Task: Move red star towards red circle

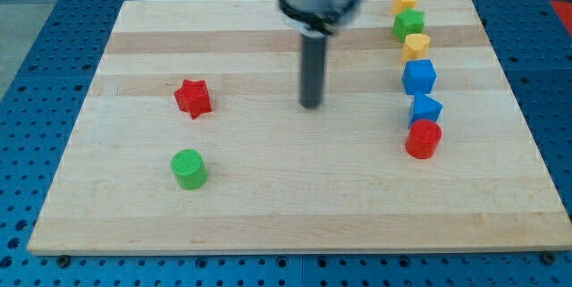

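Observation:
The red star [193, 97] lies on the wooden board [268, 206] at the view's left. The red circle [423, 139] stands at the view's right, at the bottom end of a column of blocks. My tip [311, 105] rests on the board between them, well to the right of the red star and to the left of the red circle, touching no block.
A green circle [189, 169] sits below the red star. Above the red circle runs a column: a blue block [424, 108], a blue cube [418, 77], a yellow block [416, 46], a green star [408, 25], a yellow block [406, 1].

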